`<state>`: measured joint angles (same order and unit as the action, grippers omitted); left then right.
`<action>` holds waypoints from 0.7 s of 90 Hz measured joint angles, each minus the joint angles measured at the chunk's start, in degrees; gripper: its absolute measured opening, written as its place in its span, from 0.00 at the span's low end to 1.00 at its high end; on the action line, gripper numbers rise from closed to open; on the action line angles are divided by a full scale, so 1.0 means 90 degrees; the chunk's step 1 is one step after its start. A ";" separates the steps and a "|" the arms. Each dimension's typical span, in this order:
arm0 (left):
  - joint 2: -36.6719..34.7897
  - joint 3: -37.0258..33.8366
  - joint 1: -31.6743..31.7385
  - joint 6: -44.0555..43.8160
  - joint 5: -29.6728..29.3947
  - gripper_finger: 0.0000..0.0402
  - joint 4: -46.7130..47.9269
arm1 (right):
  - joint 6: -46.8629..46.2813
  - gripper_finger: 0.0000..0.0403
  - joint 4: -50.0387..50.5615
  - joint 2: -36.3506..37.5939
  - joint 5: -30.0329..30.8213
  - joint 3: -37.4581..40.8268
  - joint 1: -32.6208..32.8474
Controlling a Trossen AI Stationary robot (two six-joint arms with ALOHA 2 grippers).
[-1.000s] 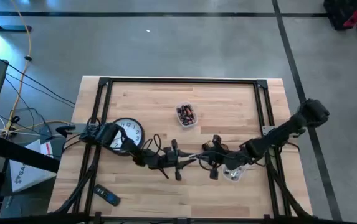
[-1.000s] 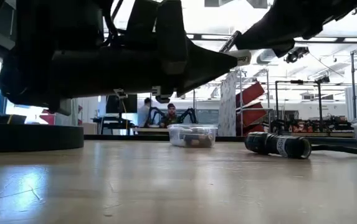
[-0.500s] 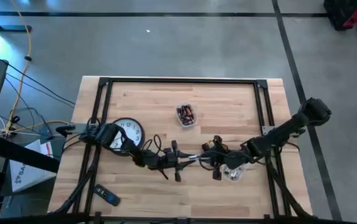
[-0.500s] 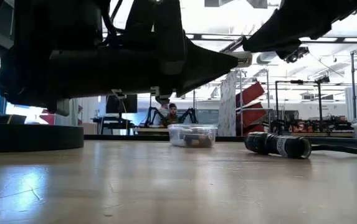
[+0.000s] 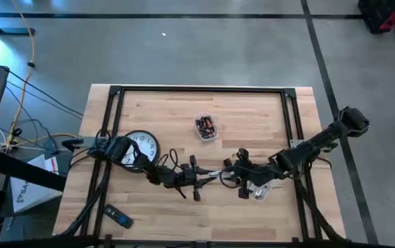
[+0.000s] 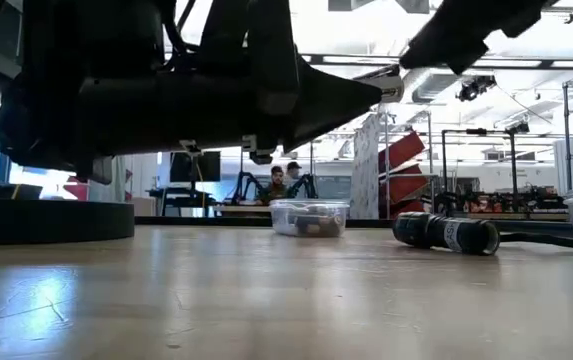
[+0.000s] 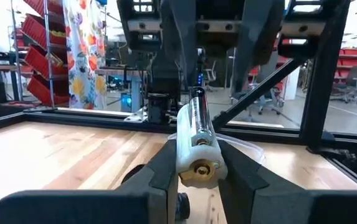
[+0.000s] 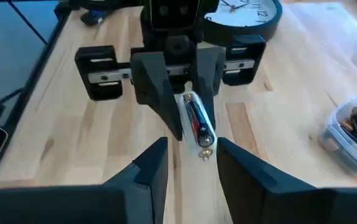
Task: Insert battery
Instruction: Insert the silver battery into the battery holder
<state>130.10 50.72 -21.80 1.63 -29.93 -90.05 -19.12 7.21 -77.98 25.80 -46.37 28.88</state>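
Right claw (image 8: 190, 163) has drawn back slightly from the left claw's (image 7: 194, 177) battery (image 7: 197, 140).

We see the two grippers nose to nose mid-table; the clock (image 5: 140, 146) and battery tub (image 5: 205, 127) crowd the far side, near boards mostly bare.

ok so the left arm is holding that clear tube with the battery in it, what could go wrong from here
1. The left end effector pinches the clear battery tube only near one end; most of it sticks out unsupported, so a push could tilt it or slide it out.
2. The right end effector is open and faces the tube head-on, very near; a slight misalignment could knock the tube's tip with a finger.
3. Both arms crowd together mid-table, so a collision seems possible.
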 joint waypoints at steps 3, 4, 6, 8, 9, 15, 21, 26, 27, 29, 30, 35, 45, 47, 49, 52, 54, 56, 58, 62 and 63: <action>0.0000 0.0000 0.0000 -0.0002 0.0000 0.16 -0.0003 | -0.0005 0.23 0.0025 -0.0005 0.0020 0.0000 -0.0002; 0.0000 0.0000 0.0000 -0.0001 0.0000 0.16 -0.0003 | -0.0011 0.23 0.0035 -0.0005 0.0020 0.0000 -0.0001; 0.0000 0.0000 0.0000 0.0000 0.0000 0.16 -0.0001 | -0.0023 0.23 0.0047 -0.0005 0.0024 0.0000 -0.0002; 0.0000 0.0000 0.0000 0.0000 0.0000 0.16 -0.0001 | -0.0041 0.22 0.0046 -0.0005 0.0028 0.0000 -0.0002; 0.0000 0.0000 0.0000 0.0000 0.0000 0.16 0.0000 | -0.0041 0.22 0.0042 -0.0005 0.0025 0.0000 -0.0002; 0.0000 0.0000 0.0000 -0.0002 0.0000 0.16 -0.0001 | -0.0046 0.21 0.0030 -0.0005 0.0020 0.0000 -0.0002; 0.0000 0.0000 0.0000 -0.0004 0.0001 0.16 -0.0001 | -0.0039 0.20 -0.0077 -0.0005 0.0017 -0.0001 0.0000; 0.0000 0.0000 0.0000 -0.0006 0.0000 0.16 0.0002 | -0.0039 0.19 -0.0125 -0.0005 0.0017 -0.0002 0.0000; 0.0000 0.0000 0.0000 -0.0007 0.0001 0.16 0.0001 | -0.0039 0.19 -0.0124 -0.0005 0.0017 -0.0002 0.0000; 0.0000 0.0000 0.0000 -0.0007 0.0001 0.16 -0.0001 | -0.0039 0.18 -0.0121 -0.0005 0.0017 -0.0002 -0.0001; 0.0000 0.0000 0.0000 -0.0007 0.0000 0.16 -0.0001 | -0.0039 0.18 -0.0120 -0.0005 0.0017 -0.0002 -0.0002; 0.0000 0.0000 0.0000 -0.0007 0.0000 0.16 0.0002 | -0.0039 0.17 -0.0124 -0.0005 0.0019 -0.0002 -0.0001; 0.0000 0.0000 0.0000 -0.0007 0.0001 0.16 -0.0001 | -0.0039 0.13 -0.0134 -0.0005 0.0017 -0.0002 0.0000; 0.0000 0.0000 0.0000 -0.0007 0.0000 0.16 0.0001 | -0.0039 0.12 -0.0142 -0.0005 0.0017 -0.0002 0.0000; 0.0000 0.0000 0.0000 -0.0007 0.0000 0.16 0.0002 | -0.0039 0.10 -0.0147 -0.0005 0.0017 -0.0002 0.0000; 0.0000 0.0000 0.0000 -0.0007 0.0002 0.16 0.0002 | -0.0039 0.09 -0.0147 -0.0005 0.0017 -0.0002 -0.0002; 0.0000 0.0000 0.0000 -0.0010 0.0000 0.16 0.0002 | -0.0041 0.07 -0.0147 -0.0005 0.0017 -0.0002 -0.0002; 0.0000 0.0000 0.0000 -0.0007 0.0001 0.16 0.0001 | -0.0041 0.06 -0.0150 -0.0005 0.0017 -0.0002 -0.0001; 0.0000 0.0000 0.0000 -0.0007 0.0000 0.16 0.0000 | -0.0039 0.05 -0.0156 -0.0005 0.0017 -0.0002 0.0000; 0.0000 0.0000 0.0000 -0.0007 0.0000 0.16 0.0002 | -0.0040 0.02 -0.0171 -0.0007 0.0017 -0.0002 -0.0001; 0.0000 0.0000 0.0000 -0.0007 0.0000 0.16 0.0002 | -0.0039 0.02 -0.0174 -0.0007 0.0017 -0.0002 -0.0002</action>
<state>130.10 50.72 -21.80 1.56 -29.93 -90.04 -19.46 5.65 -78.04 25.96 -46.39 28.86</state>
